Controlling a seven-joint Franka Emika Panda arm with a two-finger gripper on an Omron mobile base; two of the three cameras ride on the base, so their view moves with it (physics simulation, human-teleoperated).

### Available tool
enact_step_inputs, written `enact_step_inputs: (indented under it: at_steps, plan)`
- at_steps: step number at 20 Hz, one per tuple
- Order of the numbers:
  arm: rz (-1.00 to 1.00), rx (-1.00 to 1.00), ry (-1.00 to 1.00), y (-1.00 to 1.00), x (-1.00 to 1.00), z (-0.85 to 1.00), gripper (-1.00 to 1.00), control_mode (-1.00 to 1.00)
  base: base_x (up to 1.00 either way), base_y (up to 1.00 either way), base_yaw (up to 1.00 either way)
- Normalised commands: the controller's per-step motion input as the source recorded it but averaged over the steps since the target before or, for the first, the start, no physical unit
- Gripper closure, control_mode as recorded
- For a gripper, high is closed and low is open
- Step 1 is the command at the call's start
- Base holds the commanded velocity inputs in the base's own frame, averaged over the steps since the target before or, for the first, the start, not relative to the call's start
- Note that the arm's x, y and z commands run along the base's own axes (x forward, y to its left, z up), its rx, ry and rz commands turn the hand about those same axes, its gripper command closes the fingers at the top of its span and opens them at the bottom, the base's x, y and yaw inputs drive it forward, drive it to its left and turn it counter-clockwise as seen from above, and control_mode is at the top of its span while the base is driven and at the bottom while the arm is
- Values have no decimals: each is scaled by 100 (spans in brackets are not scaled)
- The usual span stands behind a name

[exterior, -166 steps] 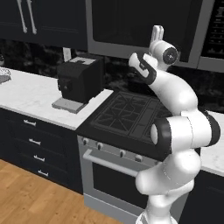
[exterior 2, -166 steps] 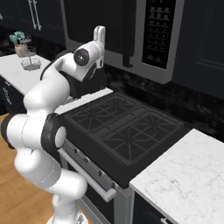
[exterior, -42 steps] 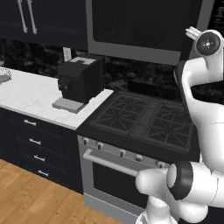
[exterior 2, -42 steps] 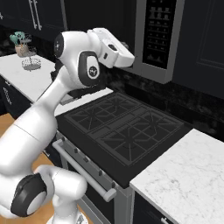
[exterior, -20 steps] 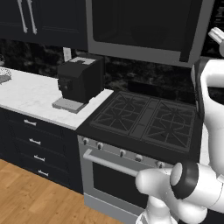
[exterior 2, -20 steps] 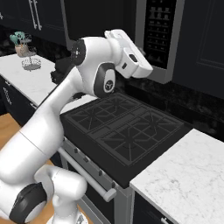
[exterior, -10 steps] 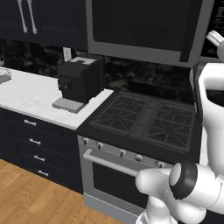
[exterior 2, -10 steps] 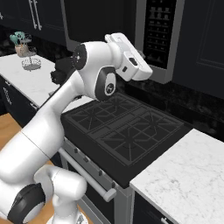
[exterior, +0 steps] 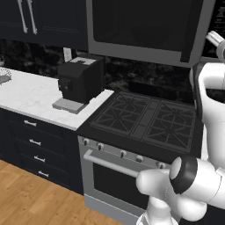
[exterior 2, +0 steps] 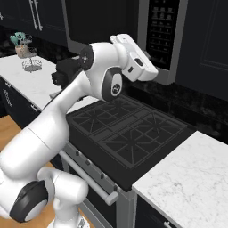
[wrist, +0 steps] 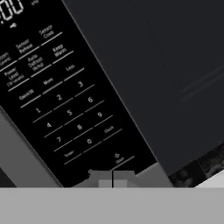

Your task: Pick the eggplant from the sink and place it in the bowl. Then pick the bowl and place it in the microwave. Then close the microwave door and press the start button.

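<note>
The microwave hangs over the stove with its door shut. Its dark button strip is at the right end. My gripper is raised to that strip, just in front of its lower part. In the hand view the keypad runs slantwise and the start button lies just above my gripper, which is shut with nothing in it. The eggplant and the bowl are hidden. The sink is out of view.
A black stove lies below the microwave, with a black coffee machine on the white counter to its left. A marble counter runs to the stove's right. A dark cabinet front borders the button strip.
The arm has swung rightwards from in front of the microwave's door to its button strip. Over the last half second the hand has barely shifted.
</note>
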Motion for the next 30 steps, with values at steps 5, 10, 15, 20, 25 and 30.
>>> enact_step_inputs:
  at_steps: [5,10,15,20,25,30]
  plan:
    - [0,0,0,-25,15,-1,100,-100,0,0,0]
    - [0,0,0,-12,0,-18,100,-100,0,0,0]
    - [0,0,0,-2,0,-20,100,-100,0,0,0]
    - [0,0,1,0,11,-9,100,-100,0,0,0]
    - [0,0,2,0,25,-9,100,-100,0,0,0]
    - [0,0,3,0,30,0,100,-100,0,0,0]
